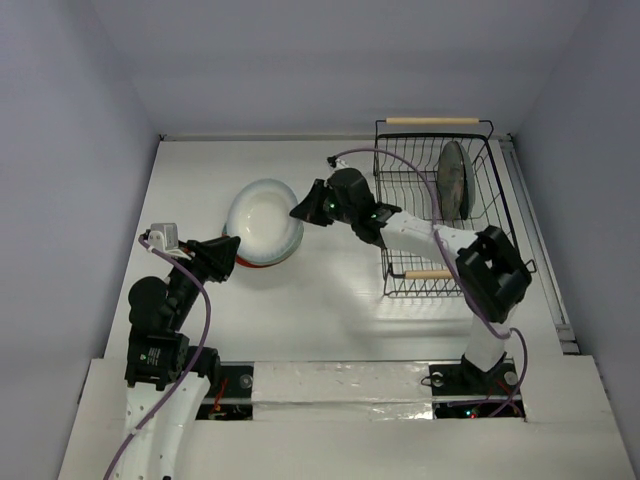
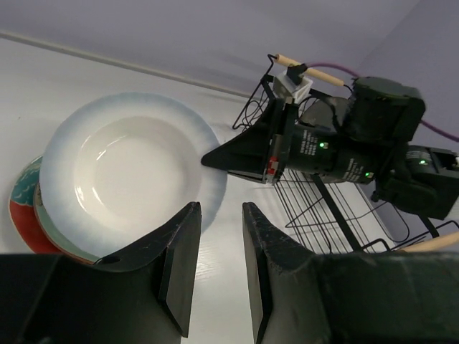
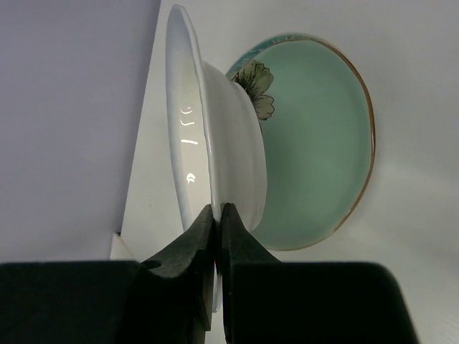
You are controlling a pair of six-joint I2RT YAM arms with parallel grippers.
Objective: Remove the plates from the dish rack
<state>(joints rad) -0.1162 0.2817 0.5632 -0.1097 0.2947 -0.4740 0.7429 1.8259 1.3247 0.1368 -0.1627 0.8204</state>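
My right gripper [image 1: 297, 212] is shut on the rim of the plain white plate [image 1: 263, 220] and holds it over a green floral plate stacked on the red plate with the teal floral centre [image 1: 252, 262], which lies flat on the table. In the right wrist view the white plate's rim [image 3: 188, 143] is pinched between the fingers [image 3: 203, 236], with the green plate [image 3: 315, 143] beyond. My left gripper [image 1: 232, 247] is open and empty beside the stack; in its view the white plate [image 2: 129, 168] lies ahead. The black wire dish rack [image 1: 440, 205] holds the grey plate [image 1: 455, 180] upright.
The rack's wooden handles [image 1: 432, 121] sit at its far and near ends. White walls close the table on the left, back and right. A raised white ledge [image 1: 340, 380] runs along the near edge by the arm bases.
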